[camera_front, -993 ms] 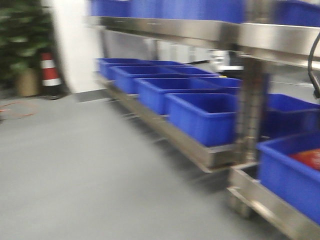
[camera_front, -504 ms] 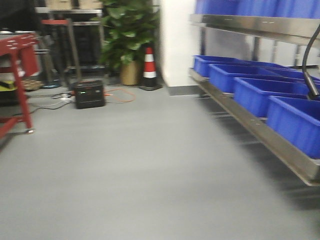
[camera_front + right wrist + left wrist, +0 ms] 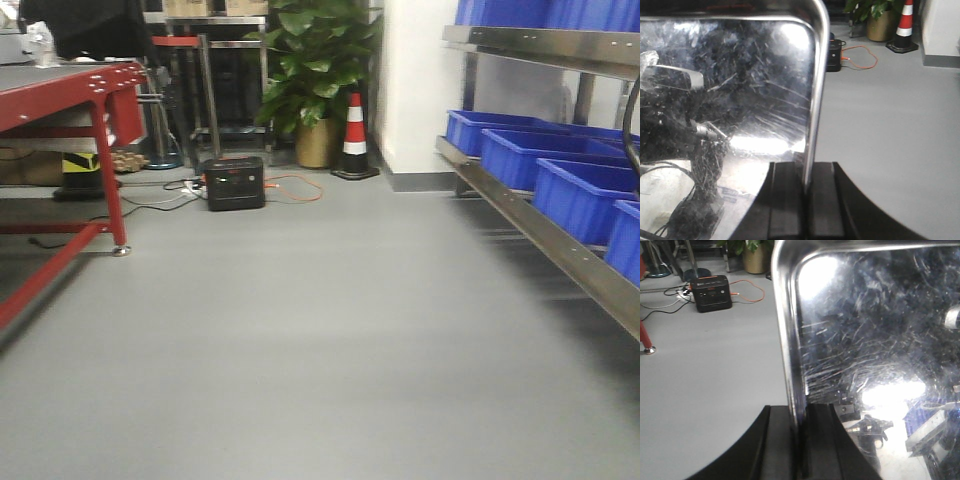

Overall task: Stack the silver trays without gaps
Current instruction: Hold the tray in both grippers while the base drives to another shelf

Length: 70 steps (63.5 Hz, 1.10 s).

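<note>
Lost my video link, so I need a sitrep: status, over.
Left gripper shut on scratched silver metal tray rim. Right gripper shut on opposite rim. Grey floor ahead open; red metal table left, blue plastic bins right.

Grey floor (image 3: 320,330) lies open ahead, hemmed by a red metal table frame (image 3: 60,100) at left, a steel rack of blue plastic bins (image 3: 520,222) at right, and a black box-shaped unit (image 3: 235,183) farther on.

We see a warehouse-like industrial workspace: a bare grey floor (image 3: 300,350) runs beside a stainless steel rack (image 3: 560,45) carrying rows of blue plastic bins (image 3: 575,190). A red metal workbench (image 3: 60,95) stands at left; a traffic cone (image 3: 354,140), a potted plant (image 3: 320,50) and a black power unit (image 3: 235,183) stand at the far end.
</note>
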Available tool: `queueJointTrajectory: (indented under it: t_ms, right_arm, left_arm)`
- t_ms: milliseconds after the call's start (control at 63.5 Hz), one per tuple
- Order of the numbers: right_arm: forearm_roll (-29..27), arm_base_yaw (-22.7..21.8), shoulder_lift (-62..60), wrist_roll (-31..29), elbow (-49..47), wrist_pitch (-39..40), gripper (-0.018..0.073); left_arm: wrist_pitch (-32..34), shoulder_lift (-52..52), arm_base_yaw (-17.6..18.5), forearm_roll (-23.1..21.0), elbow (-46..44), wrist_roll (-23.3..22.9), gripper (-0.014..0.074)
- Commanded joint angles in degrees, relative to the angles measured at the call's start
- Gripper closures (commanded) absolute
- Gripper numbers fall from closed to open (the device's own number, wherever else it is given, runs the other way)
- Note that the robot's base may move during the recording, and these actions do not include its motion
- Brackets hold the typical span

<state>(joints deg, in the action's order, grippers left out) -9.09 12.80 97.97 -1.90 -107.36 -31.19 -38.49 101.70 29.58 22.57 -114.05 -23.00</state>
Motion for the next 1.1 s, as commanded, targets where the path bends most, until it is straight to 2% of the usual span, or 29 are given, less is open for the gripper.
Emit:
queueJointTrajectory:
  t_ms: [0,1087]
  right_arm:
    - [0.00,-0.04,-0.89,-0.82,-0.60,3.20,0.0638]
    - [0.00,-0.04,-0.89,-0.82,-0.60,3.19,0.0638]
  left_arm:
    - [1.88,-0.59,0.00,0.25,-0.50,0.44,0.0601]
    - [1.88,-0.59,0.00,0.25,-0.50,0.44,0.0601]
